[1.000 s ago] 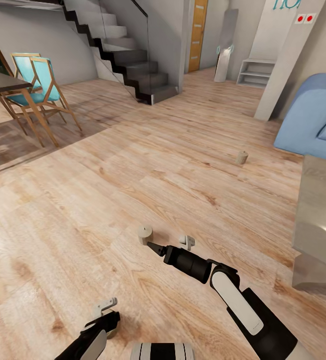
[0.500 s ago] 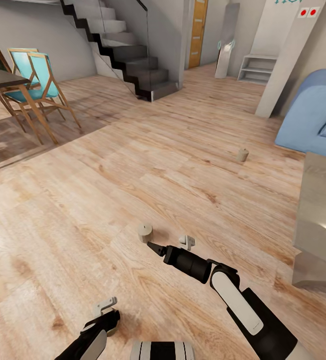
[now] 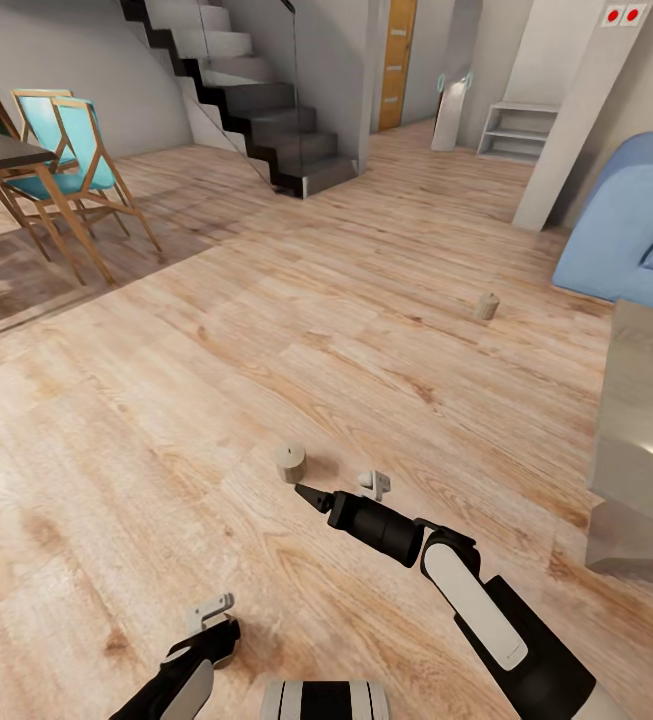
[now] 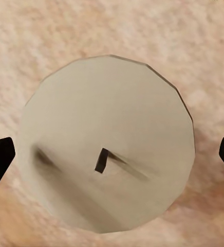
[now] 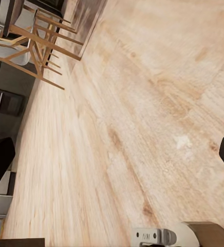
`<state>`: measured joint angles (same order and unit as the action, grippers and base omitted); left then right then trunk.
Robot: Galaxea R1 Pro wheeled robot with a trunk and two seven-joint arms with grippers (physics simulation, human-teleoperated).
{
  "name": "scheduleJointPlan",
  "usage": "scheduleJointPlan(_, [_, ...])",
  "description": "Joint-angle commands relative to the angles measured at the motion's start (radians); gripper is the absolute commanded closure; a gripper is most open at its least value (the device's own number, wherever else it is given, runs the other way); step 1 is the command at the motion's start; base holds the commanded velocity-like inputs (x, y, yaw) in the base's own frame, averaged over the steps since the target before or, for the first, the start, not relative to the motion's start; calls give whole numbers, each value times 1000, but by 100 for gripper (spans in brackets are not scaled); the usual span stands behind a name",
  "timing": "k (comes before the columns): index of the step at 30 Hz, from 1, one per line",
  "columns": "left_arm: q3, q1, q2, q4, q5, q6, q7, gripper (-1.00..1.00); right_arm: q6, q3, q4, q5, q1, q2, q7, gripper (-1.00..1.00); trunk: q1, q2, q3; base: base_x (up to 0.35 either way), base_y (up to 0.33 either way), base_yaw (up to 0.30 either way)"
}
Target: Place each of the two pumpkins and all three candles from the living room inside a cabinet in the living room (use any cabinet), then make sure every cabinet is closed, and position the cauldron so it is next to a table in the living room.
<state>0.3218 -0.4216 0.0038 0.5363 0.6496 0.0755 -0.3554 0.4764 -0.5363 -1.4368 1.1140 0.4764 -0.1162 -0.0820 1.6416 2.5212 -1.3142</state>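
— While one candle (image 3: 290,463) stands on the floor (image 3: 166,420) by the right gripper (image 3: 341,490), fingers wide apart, what's the left gripper (image 3: 211,630) doing?

— Poised open, straddling a candle (image 4: 107,144) to lift it. Another candle (image 3: 486,306) waits near the sofa (image 3: 626,230).

Head high, facing floor (image 3: 216,400); left wrist close above candle (image 4: 107,144).

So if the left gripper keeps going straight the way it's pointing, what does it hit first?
Most likely the candle right beneath it: the left gripper points straight down at its top, wick centred between open fingers. How near is unclear.
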Motion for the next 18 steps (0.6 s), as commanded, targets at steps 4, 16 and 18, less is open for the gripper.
scheduleJointPlan(4, [3,0,1,2,2,4,-8,-100,2,-1,1,3,1,0,-1,-100,0,0,-1,0,0,0])
scheduleJointPlan(16, [-7,0,1,2,1,4,-10,-100,2,-1,1,2,1,-1,-1,-100,2,1,-16,0,0,0])
scheduleJointPlan(18, [-7,0,1,2,1,4,-10,-100,2,-1,1,2,1,-1,-1,-100,2,1,-16,0,0,0])
